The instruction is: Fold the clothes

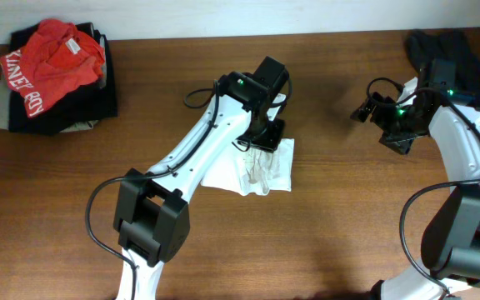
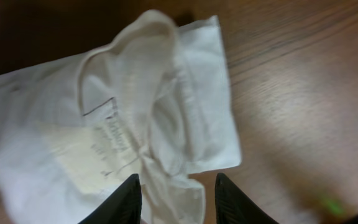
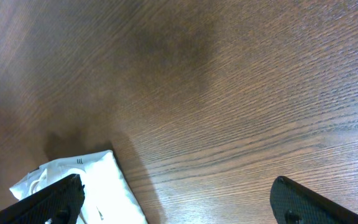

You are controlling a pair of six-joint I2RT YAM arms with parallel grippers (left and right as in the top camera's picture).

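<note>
White T-shirt (image 1: pixel 267 172) | partly hidden under left hand (image 2: pixel 176 182), parted above cloth | right hand (image 3: pixel 178 186) open

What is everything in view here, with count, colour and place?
T-shirt: one, white, folded small, table centre.
red shirt: one, red with white lettering, on top of the pile at the back left.
black pile: one, under the red shirt.
black garment: one, back right corner, behind the right arm.
table: one, brown wood.
left gripper: one, black fingers apart over the T-shirt, nothing between them.
right gripper: one, black, wide open above bare table.
</note>
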